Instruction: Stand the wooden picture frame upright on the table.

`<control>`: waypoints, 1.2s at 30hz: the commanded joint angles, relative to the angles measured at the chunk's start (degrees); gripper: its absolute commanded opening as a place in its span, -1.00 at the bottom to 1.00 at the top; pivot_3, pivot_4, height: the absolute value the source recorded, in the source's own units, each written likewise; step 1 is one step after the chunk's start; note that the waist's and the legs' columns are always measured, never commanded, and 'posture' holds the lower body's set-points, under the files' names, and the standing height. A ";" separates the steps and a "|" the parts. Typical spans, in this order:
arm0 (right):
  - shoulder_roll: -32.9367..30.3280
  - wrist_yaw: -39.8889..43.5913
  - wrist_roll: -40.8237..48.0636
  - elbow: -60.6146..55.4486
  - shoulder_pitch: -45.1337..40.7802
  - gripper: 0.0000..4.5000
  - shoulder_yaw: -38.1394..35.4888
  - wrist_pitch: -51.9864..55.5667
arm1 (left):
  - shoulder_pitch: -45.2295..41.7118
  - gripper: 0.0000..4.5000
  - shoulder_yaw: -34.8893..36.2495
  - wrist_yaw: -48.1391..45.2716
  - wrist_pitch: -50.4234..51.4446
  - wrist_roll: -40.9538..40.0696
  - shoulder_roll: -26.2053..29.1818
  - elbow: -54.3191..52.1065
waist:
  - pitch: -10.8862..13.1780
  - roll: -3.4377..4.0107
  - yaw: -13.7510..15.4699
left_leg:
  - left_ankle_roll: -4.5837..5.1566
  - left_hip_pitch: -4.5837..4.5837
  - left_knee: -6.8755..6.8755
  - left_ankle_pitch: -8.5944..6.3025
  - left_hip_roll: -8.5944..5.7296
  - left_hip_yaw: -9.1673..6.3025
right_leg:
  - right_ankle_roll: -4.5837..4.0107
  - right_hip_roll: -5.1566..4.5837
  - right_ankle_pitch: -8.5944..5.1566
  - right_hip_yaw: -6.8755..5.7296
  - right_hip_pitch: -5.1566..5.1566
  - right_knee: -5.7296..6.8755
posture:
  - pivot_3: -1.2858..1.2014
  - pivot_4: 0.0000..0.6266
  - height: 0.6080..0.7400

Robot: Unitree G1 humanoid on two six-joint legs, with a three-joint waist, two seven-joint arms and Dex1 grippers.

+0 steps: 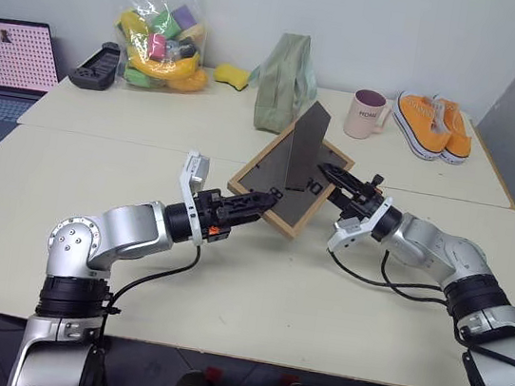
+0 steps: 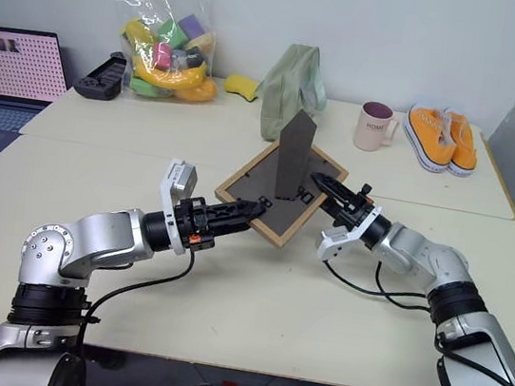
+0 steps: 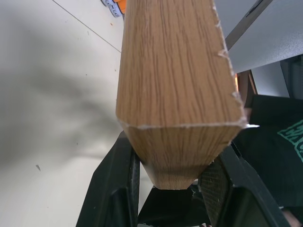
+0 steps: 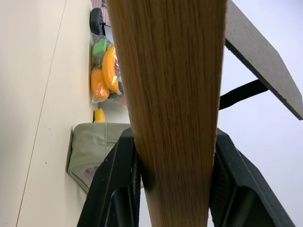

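The left gripper [image 1: 255, 199] is clamped on the near left corner of the wooden picture frame [image 1: 269, 177]; in the left wrist view its black fingers [image 3: 111, 189] press both faces of the wood edge. The frame is held tilted above the middle of the table [image 1: 252, 298], dark grey back facing up, its long axis running from near left to far right, and its triangular stand [image 1: 304, 147] is folded out, pointing upward. The right gripper [image 1: 338, 178] is closed on the frame's right edge, fingers [image 4: 116, 184] on either side of the wood. Along the table's far edge sit a laptop [image 1: 8, 57], a bag of toys [image 1: 159, 40], a green bag [image 1: 283, 81], a pink mug [image 1: 366, 114] and orange shoes [image 1: 432, 126], against a pale wall.
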 commanded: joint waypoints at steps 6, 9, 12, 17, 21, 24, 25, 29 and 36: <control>-1.43 0.42 0.89 -1.17 -0.87 -0.39 -0.24 -0.39 | -0.67 -0.38 -0.60 0.10 -0.10 0.39 2.05 -1.83 | 0.00 0.00 0.00 | 0.00 0.00 0.00 0.00 0.00 0.00 | 0.00 0.00 0.00 0.00 0.00 0.00 | 0.03 -0.52 1.00; -1.48 0.72 1.04 -0.99 -1.08 -0.39 -0.04 -1.02 | -0.62 -0.38 -0.81 0.18 -0.51 0.39 2.29 -2.07 | 0.00 0.00 -0.01 | 0.00 0.00 0.00 0.00 0.00 0.00 | 0.00 0.00 0.00 0.00 0.00 0.00 | 0.03 -0.52 1.00; -1.10 0.64 1.41 -1.12 -1.25 -0.39 -0.44 -0.53 | -0.51 -0.24 -0.90 0.11 -0.82 0.39 2.64 -2.39 | 0.00 0.00 -0.01 | 0.00 0.00 0.00 0.00 0.00 0.00 | 0.00 0.00 0.00 0.00 0.00 0.00 | 0.03 -0.52 1.00; -1.02 1.21 1.28 -1.14 -1.54 -0.39 -0.20 -0.28 | -0.22 0.28 -0.93 -1.02 -1.32 0.39 4.04 -3.51 | -0.01 -0.02 -0.02 | 0.00 0.02 -0.01 0.00 0.00 0.00 | 0.00 0.01 0.00 0.01 0.00 0.00 | 0.03 -0.52 1.00; -1.11 1.29 1.31 -1.04 -1.61 -0.39 -0.16 -0.34 | 0.43 0.56 -0.29 -2.84 -2.33 0.39 5.52 -6.09 | -0.01 -0.02 -0.02 | 0.00 0.02 -0.01 0.00 0.00 -0.01 | 0.00 0.01 0.00 0.00 0.00 0.00 | 0.03 -0.52 1.00; -1.11 1.40 1.50 -0.69 -1.78 -0.39 -0.11 -0.57 | 0.93 0.56 0.35 -4.39 -4.16 1.95 7.04 -8.85 | -0.01 -0.02 -0.03 | 0.01 0.03 -0.01 0.00 0.00 0.00 | 0.00 0.00 0.00 0.01 0.01 0.00 | 0.03 -0.52 1.00; -1.11 1.61 1.74 -0.45 -1.81 -0.39 -0.10 -0.78 | 1.21 0.56 0.71 -5.81 -4.83 4.58 7.62 -10.99 | -0.01 -0.02 -0.02 | 0.00 0.03 -0.01 0.00 0.01 0.00 | 0.00 0.00 0.00 0.01 0.01 0.00 | 0.03 -0.52 1.00; -1.24 2.86 3.05 0.94 -2.11 -0.39 0.22 -2.41 | 3.93 0.56 1.93 -15.30 -10.85 22.06 10.40 -23.38 | -0.01 -0.02 -0.05 | 0.00 0.02 -0.02 0.00 0.01 0.03 | -0.01 0.01 -0.01 0.03 0.00 -0.02 | 0.03 -0.52 1.00; 3.76 22.46 28.36 9.03 -2.20 -0.39 -2.58 -6.10 | 15.90 0.56 4.95 -27.79 -24.14 46.78 15.63 -38.49 | -0.01 -0.02 -0.66 | 0.02 0.16 -0.09 -0.01 0.04 0.09 | -0.05 0.01 -0.03 0.04 0.15 -0.13 | 0.03 -0.52 1.00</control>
